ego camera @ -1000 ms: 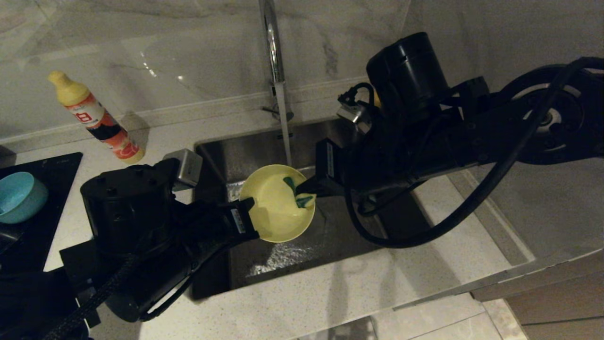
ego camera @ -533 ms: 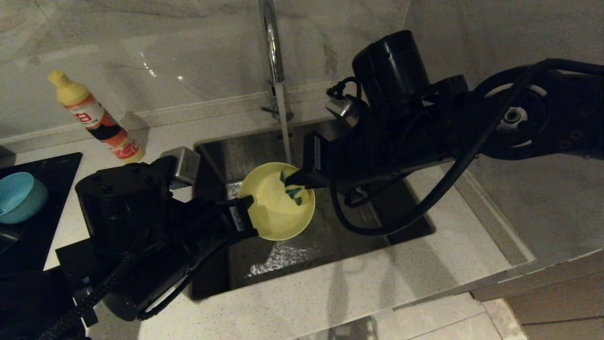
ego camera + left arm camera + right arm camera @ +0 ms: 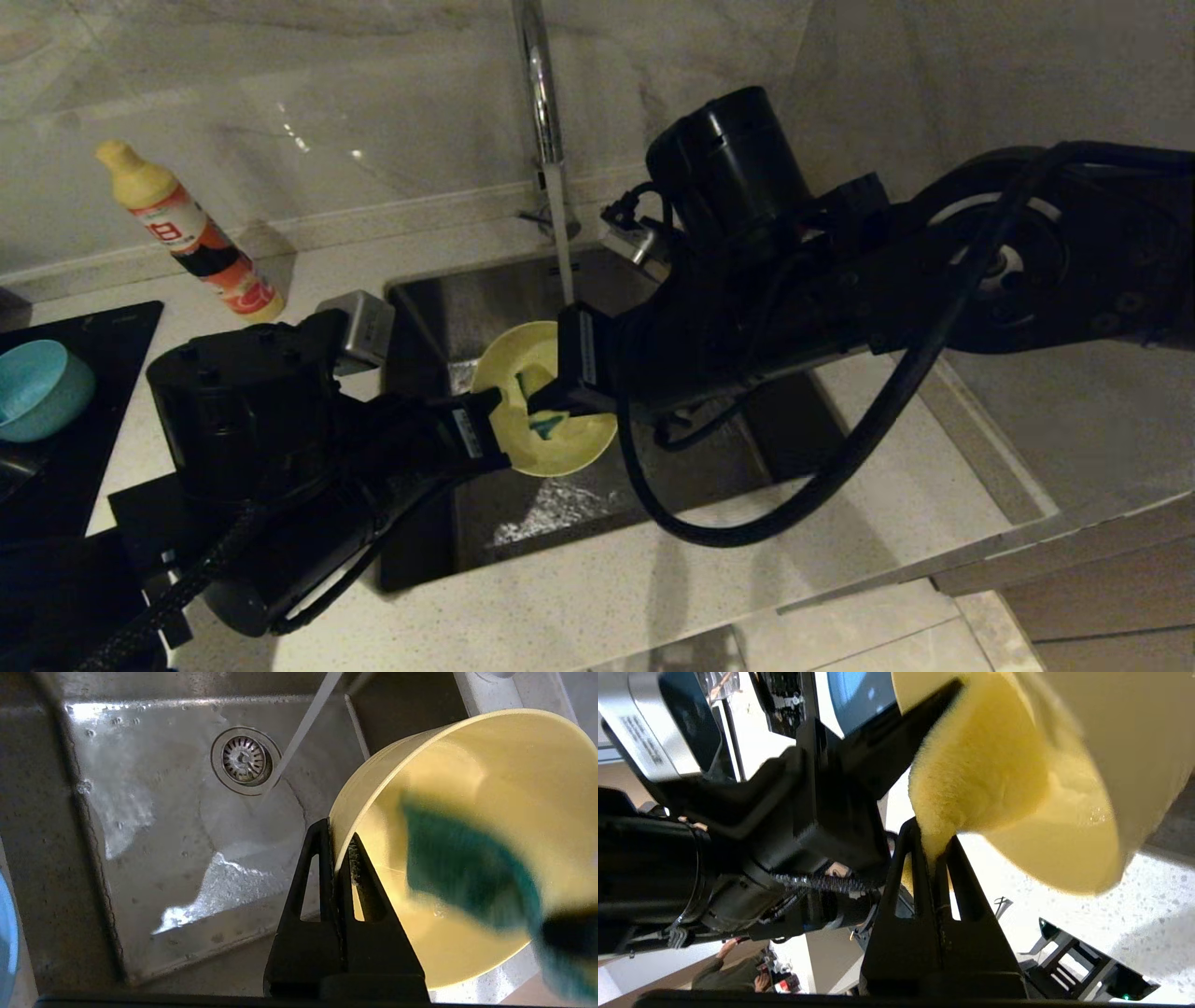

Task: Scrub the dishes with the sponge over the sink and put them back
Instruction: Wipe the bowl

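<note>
Left gripper (image 3: 337, 847) clamped on yellow bowl (image 3: 523, 359) rim over sink (image 3: 154, 812); right gripper (image 3: 934, 856) pinching sponge (image 3: 462, 872) inside bowl.

In the head view the right arm (image 3: 840, 271) covers the bowl (image 3: 523, 439) from about 3 o'clock and much of the sink (image 3: 439, 308). The sponge (image 3: 467, 877) is blurred in the left wrist view. The teal bowl (image 3: 33, 387) is cut at 9 o'clock.
</note>
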Controlling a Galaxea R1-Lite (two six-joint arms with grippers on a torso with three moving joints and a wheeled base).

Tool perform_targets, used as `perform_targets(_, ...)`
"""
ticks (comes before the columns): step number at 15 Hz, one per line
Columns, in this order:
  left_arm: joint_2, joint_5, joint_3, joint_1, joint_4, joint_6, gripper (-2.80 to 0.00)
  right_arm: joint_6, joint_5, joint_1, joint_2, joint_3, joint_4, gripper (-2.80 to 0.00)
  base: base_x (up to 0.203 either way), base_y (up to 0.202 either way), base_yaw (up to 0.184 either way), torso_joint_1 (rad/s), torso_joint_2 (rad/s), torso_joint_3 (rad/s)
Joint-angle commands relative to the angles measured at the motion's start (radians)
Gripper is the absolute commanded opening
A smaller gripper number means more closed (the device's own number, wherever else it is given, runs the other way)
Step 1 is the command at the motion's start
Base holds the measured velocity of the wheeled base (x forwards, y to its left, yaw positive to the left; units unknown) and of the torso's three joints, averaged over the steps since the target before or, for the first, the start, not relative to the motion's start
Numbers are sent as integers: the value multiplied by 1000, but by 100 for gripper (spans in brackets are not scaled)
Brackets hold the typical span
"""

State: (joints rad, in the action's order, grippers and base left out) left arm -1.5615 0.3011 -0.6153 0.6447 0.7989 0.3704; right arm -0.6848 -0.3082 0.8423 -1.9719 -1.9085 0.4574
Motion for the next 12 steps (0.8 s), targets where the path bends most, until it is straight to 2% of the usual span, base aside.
perform_targets(1,-2,3,-4,0,5,4,-280,-3,-2,7,5,8,2,-280,0,0,0,0,0,0)
perform_targets(6,-4,6,-18,-2,5,5,-280,-2,1,5,-1,149,-8,-280,0,0,0,0,0,0)
perform_targets(12,4,12,-12,-7,5,4,-280,-1,-6,-52,38,127,-8,-280,0,0,0,0,0,0)
